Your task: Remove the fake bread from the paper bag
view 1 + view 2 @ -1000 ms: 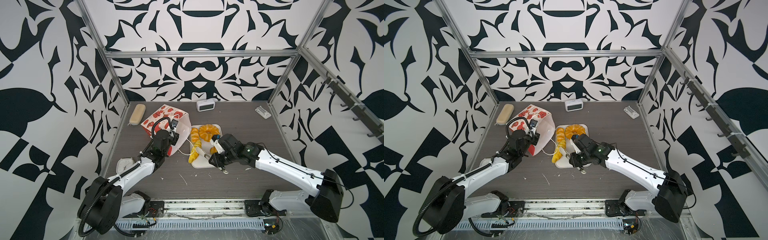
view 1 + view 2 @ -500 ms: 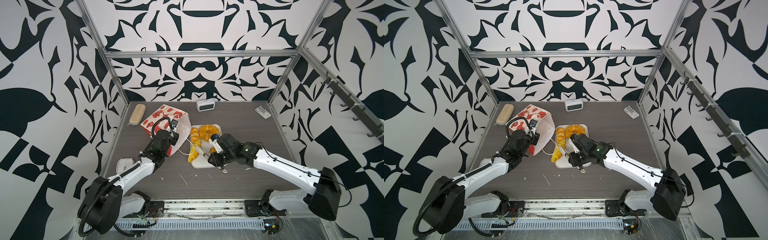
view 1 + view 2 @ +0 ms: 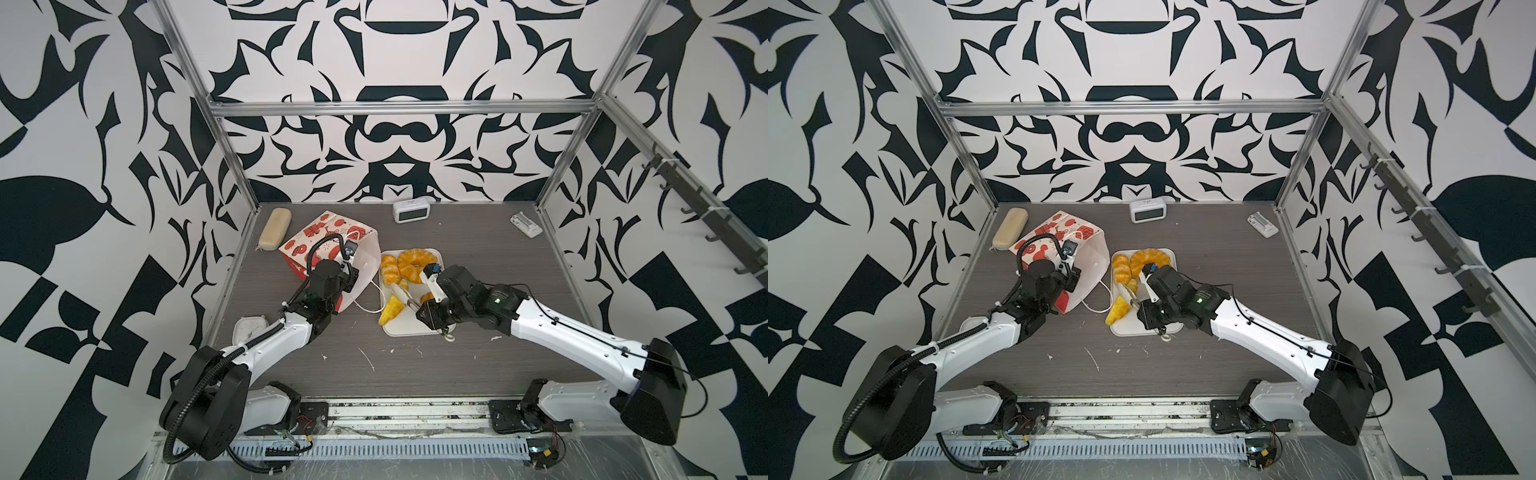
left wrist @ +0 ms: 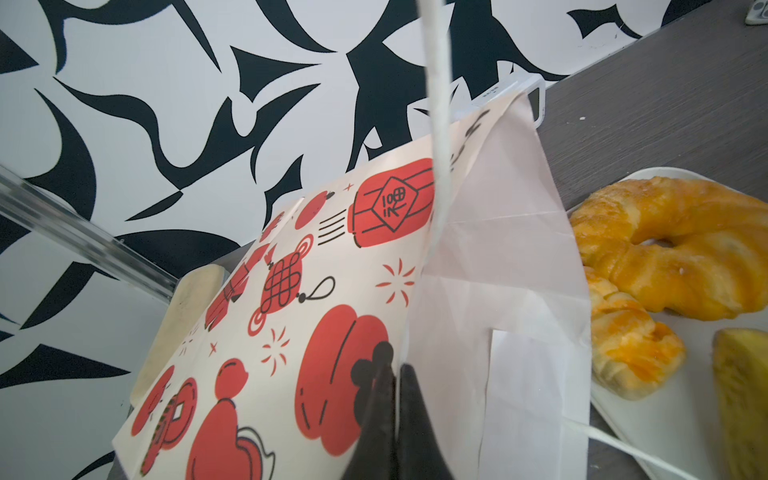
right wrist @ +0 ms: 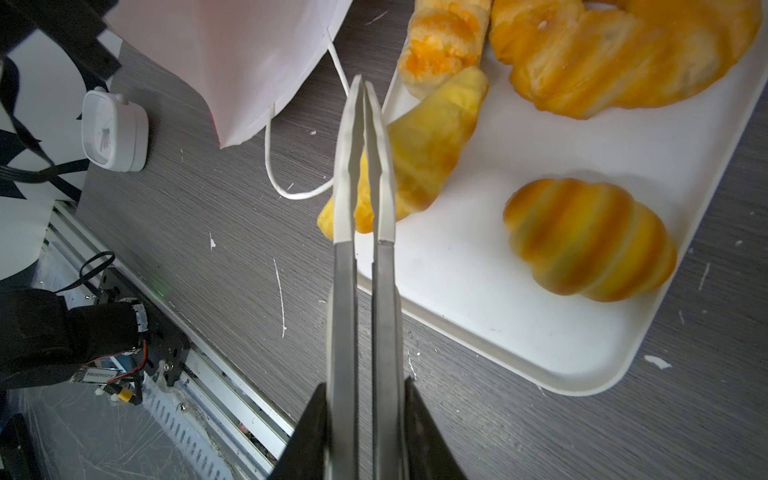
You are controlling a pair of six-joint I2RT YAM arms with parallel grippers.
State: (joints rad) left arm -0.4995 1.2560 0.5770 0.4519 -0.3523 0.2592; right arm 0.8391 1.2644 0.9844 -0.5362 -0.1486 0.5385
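Observation:
The paper bag (image 3: 332, 237) (image 4: 332, 291) lies tipped on the table, mouth toward the white tray (image 3: 403, 328). My left gripper (image 4: 395, 370) is shut on the bag's rim edge. The fake bread lies on the tray: a ring loaf (image 3: 417, 264) (image 5: 615, 62), a croissant (image 3: 390, 270), a ridged roll (image 5: 590, 237), and a yellow croissant (image 3: 390, 309) (image 5: 428, 153) hanging over the tray's edge. My right gripper (image 5: 365, 384) is shut on metal tongs (image 5: 345, 291). Their white tips stand almost together above the yellow croissant, with nothing between them.
A beige oblong case (image 3: 274, 228) lies at the back left, a small clock (image 3: 410, 210) at the back wall, a white device (image 3: 525, 224) at the back right. A white timer (image 3: 248, 330) (image 5: 114, 129) sits beside the left arm. White scraps dot the front of the table.
My right arm with the tongs has shifted very slightly over the tray. The yellow croissant has turned a little on the tray; the bag and the left arm have barely moved.

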